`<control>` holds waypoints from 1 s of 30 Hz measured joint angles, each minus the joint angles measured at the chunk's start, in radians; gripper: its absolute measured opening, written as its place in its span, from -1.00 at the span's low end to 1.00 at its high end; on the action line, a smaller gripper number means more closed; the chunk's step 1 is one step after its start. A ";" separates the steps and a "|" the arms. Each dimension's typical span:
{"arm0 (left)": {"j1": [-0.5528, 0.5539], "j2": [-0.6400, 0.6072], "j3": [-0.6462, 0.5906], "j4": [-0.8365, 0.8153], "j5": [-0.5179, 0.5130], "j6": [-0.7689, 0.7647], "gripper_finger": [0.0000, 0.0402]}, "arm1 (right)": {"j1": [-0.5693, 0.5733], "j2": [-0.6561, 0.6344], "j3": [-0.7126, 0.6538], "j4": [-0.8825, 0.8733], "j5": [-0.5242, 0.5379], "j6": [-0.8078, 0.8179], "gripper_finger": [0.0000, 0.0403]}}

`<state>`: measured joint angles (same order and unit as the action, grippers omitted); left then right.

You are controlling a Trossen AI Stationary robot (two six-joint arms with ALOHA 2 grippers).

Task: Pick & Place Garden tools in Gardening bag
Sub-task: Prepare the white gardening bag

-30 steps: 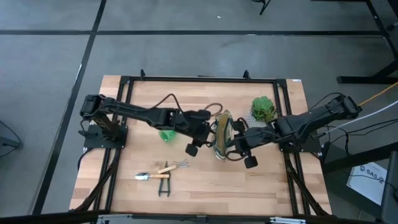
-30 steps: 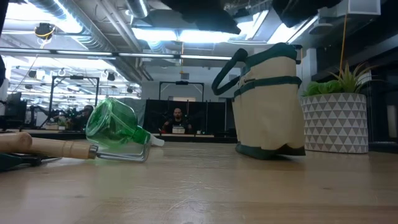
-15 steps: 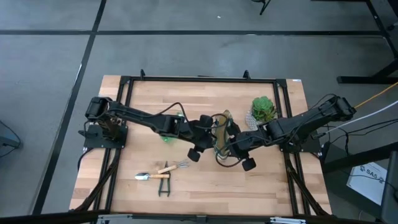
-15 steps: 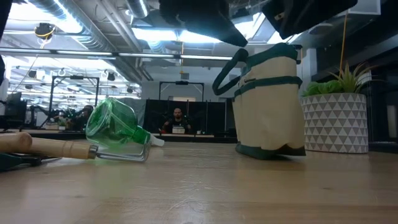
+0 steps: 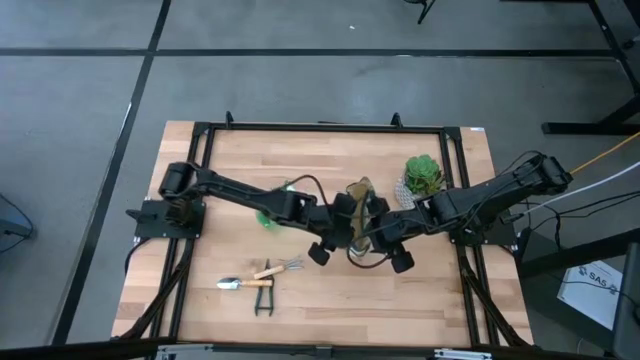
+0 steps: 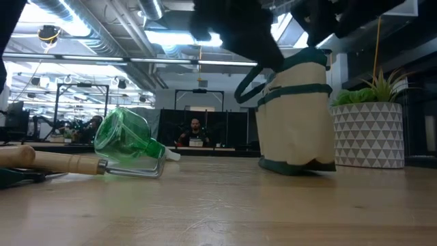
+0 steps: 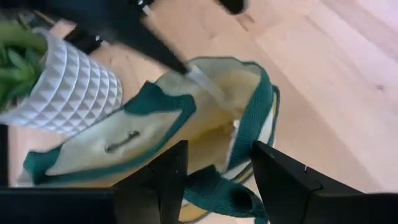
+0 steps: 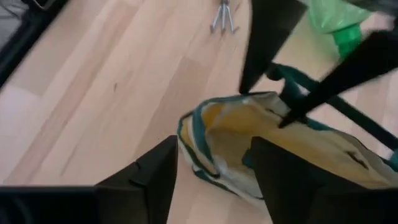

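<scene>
above the small beige cloth bag with dark green trim [image 5: 358, 218], the left gripper [image 7: 214, 177] hung with its two dark fingers [image 7: 163, 180] spread apart and nothing between them. one dark green loop handle [image 7: 217, 193] lay just under those fingers. across the bag's open top, the right gripper [image 8: 211, 171] also hung with its fingers apart and empty, facing the left one. the bag stood upright near the middle of the light wooden table [image 5: 440, 290]. right beside the bag sat a green plant in a white patterned pot [image 5: 422, 176]. on the bag's other side, a see-through green spray bottle [image 6: 126, 140] lay on its side. nearer the front edge, well apart from the bag, lay a small silver trowel with a wooden handle [image 5: 240, 282], a little hand rake with a wooden handle [image 5: 277, 268] and dark-handled shears [image 5: 263, 300], all close together.
</scene>
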<state>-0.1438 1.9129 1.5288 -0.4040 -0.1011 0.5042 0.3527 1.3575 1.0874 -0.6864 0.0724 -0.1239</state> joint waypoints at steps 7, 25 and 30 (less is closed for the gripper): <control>-0.017 0.024 0.014 0.003 -0.083 0.045 -0.16 | 0.001 0.029 0.000 -0.042 0.039 -0.087 -0.04; -0.018 0.018 0.013 -0.011 -0.013 0.062 -0.75 | 0.001 0.128 0.007 -0.065 0.066 -0.136 -0.76; -0.018 0.017 0.013 -0.016 -0.110 -0.039 -0.97 | -0.014 0.128 0.048 -0.146 0.060 0.180 -0.97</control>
<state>-0.1619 1.9302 1.5417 -0.4198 -0.2113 0.4652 0.3384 1.4853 1.1352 -0.8323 0.1320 0.0564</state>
